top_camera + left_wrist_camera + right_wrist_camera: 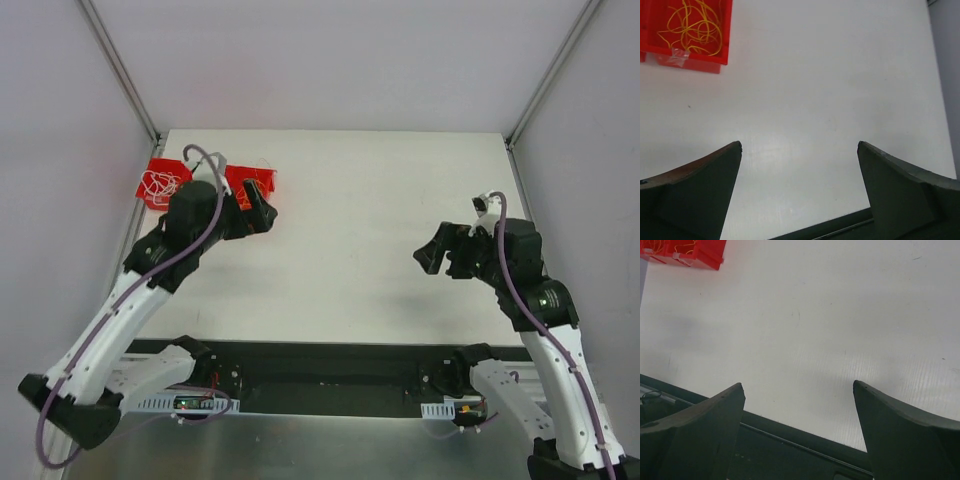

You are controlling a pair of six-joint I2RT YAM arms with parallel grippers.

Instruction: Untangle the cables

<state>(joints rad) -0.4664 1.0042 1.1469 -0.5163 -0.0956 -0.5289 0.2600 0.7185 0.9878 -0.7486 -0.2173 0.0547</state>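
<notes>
Jaws spread wide on both arms, gripping nothing. Top view: my left gripper [262, 207] hangs beside the red trays [147, 172] at far left, cables [164, 185] inside; my right gripper [432, 256] hovers well apart. Left wrist: yellow cables in a tray, far left. Right wrist: trays far left, white table [850, 315] below.

Two arms stand at the worktop's [360, 230] near edge: the left arm [120, 315] and the right arm [550, 335]. That makes two end effectors, the left end effector [800, 145] and the right end effector [799, 384], with two fingers [705, 190] apiece, four in all. Two purple cords [190, 245], one per arm. Two red bins [148, 192] sit at the worktop's far left corner. The cables [692, 25] make two tangles, one per bin; single strands are too fine to count.
</notes>
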